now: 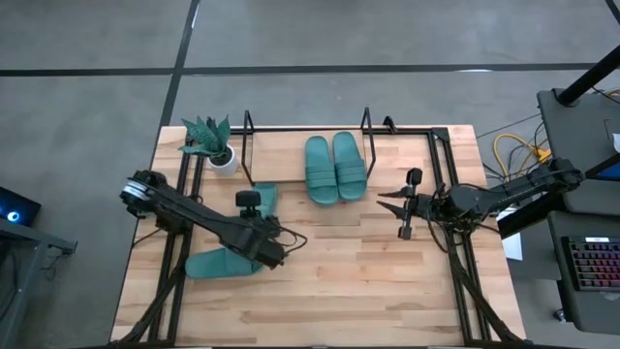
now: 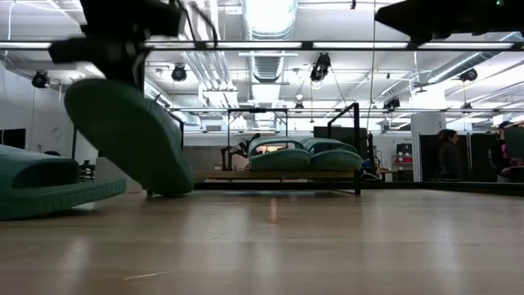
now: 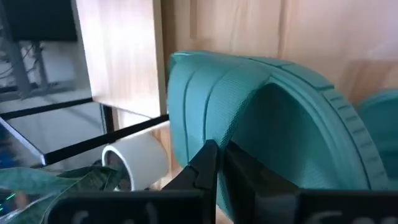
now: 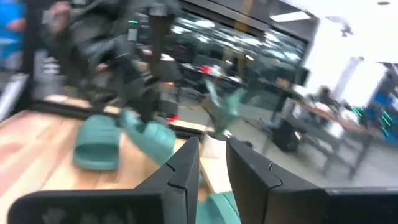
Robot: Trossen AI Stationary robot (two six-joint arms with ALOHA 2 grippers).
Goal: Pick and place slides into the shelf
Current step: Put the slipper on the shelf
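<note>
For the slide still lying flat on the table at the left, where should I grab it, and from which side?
Judging by its pose, take the flat slide by its broad strap, from above: it lies sole-down, strap arching clear. The left gripper is shut on the other slide, so place that first.

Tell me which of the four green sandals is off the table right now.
The sandal in the left gripper, tilted up near the plant. Another lies flat on the table beside it, and two sit on the shelf.

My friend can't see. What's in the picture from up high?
The left gripper is shut on a slide; another slide lies near. Two slides sit on the shelf beside a plant. The right gripper holds nothing.
</note>
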